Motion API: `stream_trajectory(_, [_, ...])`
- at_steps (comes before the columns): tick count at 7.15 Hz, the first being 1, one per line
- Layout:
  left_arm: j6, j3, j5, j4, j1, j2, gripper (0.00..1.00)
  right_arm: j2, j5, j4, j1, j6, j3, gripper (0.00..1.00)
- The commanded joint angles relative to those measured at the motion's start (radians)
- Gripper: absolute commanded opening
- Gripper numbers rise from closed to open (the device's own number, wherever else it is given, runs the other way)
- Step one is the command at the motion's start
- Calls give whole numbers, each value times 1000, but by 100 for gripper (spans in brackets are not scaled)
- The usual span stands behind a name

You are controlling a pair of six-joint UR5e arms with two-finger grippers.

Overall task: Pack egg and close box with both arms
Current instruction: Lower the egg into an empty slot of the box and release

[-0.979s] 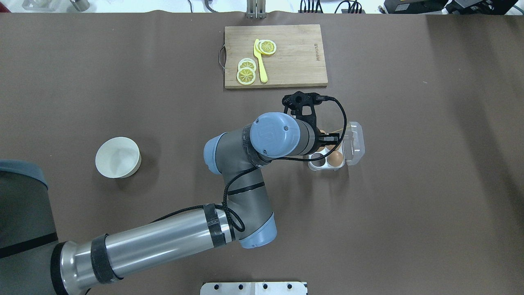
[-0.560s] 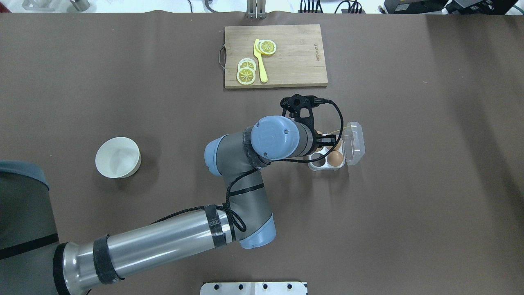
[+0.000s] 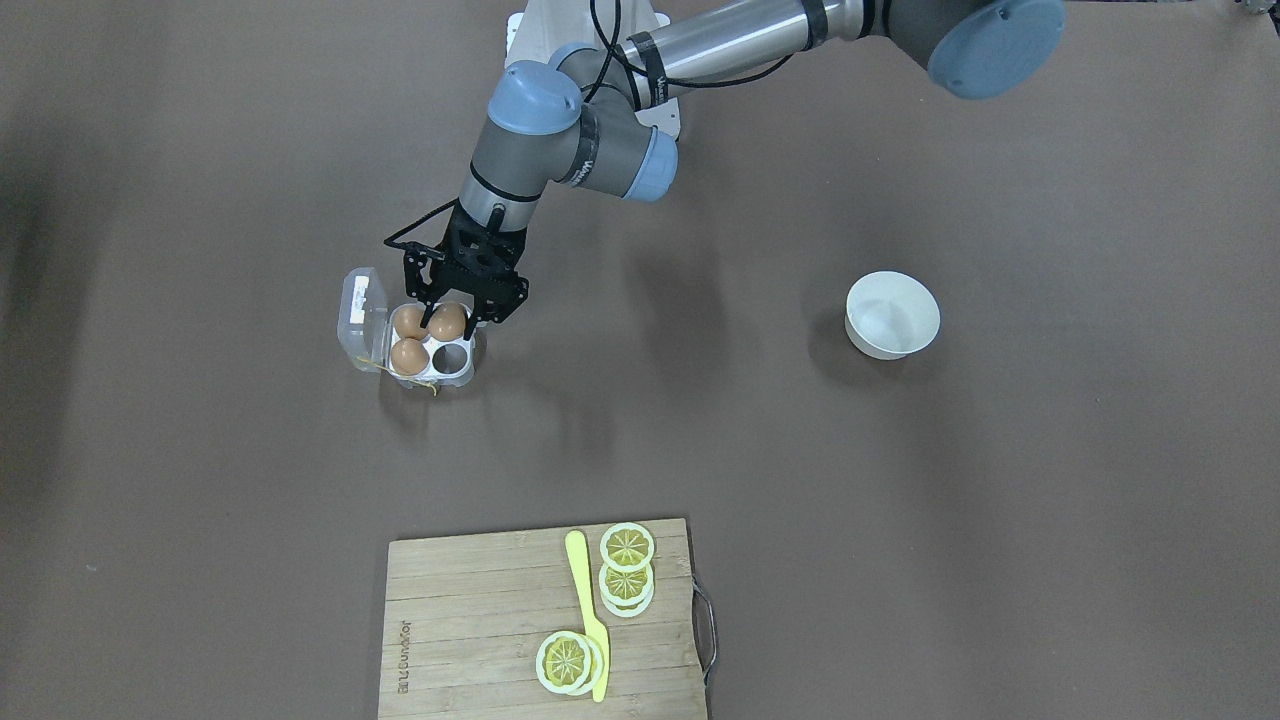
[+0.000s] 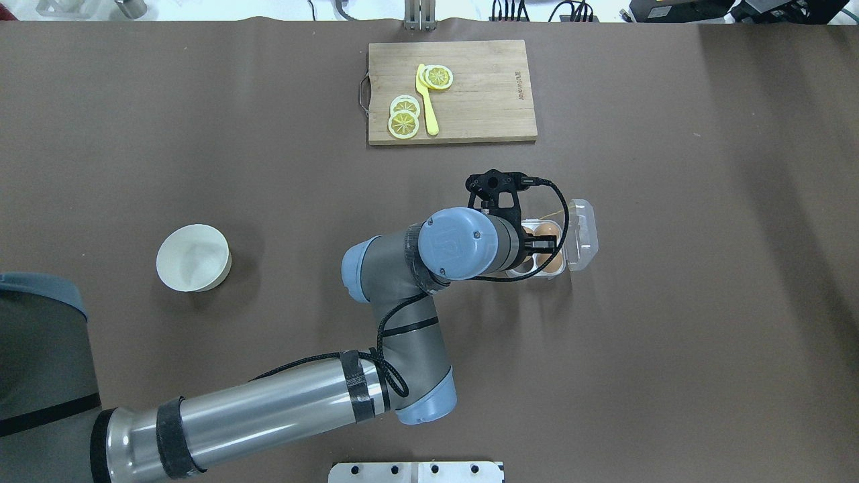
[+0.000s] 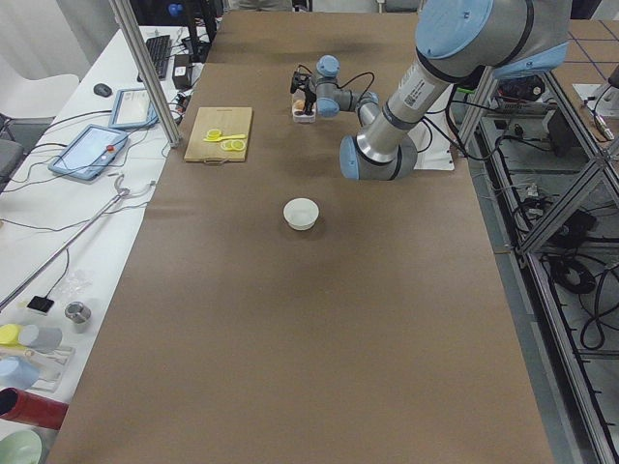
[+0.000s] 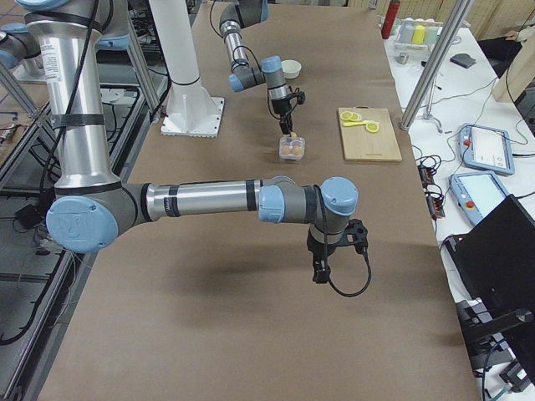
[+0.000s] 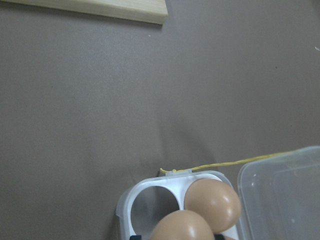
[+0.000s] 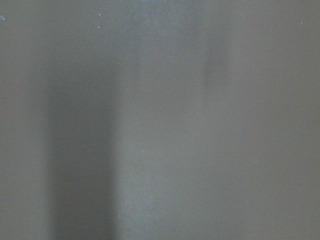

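- Left pincer [image 3: 448,317]: jaws about egg-wide, clamped on the egg [image 3: 447,325], straight below it, at the 7 o'clock cup (overhead view) of the box [image 3: 452,358].
- Egg looks round from above; long axis judged upright.
- Lid [image 4: 582,235] lies open at 3 o'clock; hinge runs 12 to 6, so closing swings it toward 9.
- Right pincer [image 6: 320,271]: well apart over the desk [image 6: 251,317]; opening cannot be told. Left arm is nearer.

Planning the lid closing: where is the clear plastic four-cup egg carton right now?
In the overhead view the clear plastic egg carton lies right of centre, nearer the robot than the wooden cutting board, under the left gripper.
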Motion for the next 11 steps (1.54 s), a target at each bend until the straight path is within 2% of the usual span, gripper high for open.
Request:
stream_trajectory(1, [-1,-5,1,2,15,-11,43,0,-1,0,0,1,5,100])
stream_trajectory(7, [2,3,1,7,12,-3,50,8,-1,-2,2,1,3,100])
stream_trajectory(10, [2,3,1,9,12,3,73,8,-1,-2,2,1,5,100])
stream_trajectory(11, [2,3,1,10,12,3,76,8,-1,-2,2,1,5,100])
